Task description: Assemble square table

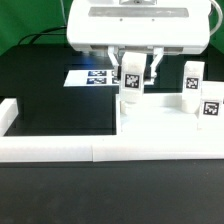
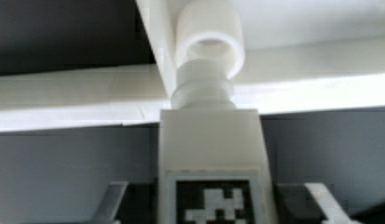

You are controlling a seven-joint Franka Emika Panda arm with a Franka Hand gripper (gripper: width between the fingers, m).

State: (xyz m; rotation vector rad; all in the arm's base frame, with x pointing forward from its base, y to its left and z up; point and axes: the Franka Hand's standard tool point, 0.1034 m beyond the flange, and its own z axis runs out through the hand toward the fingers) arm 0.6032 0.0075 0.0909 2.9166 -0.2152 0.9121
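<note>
The white square tabletop (image 1: 165,125) lies flat at the exterior view's right. My gripper (image 1: 135,78) hangs over its far left corner, shut on an upright white leg post (image 1: 131,86) with a black-white tag. The post's lower end is above the tabletop surface. In the wrist view my gripper (image 2: 215,205) has the tagged post (image 2: 214,150) between its fingers (image 2: 322,200). The post's narrow end points at a round white rim (image 2: 210,45). Two more tagged leg posts (image 1: 192,78) (image 1: 210,108) stand upright at the right.
A long low white border wall (image 1: 50,150) runs along the front and turns back at the exterior view's left. The marker board (image 1: 88,76) lies on the black table behind, left of the gripper. Black table surface (image 1: 60,105) shows between wall and tabletop.
</note>
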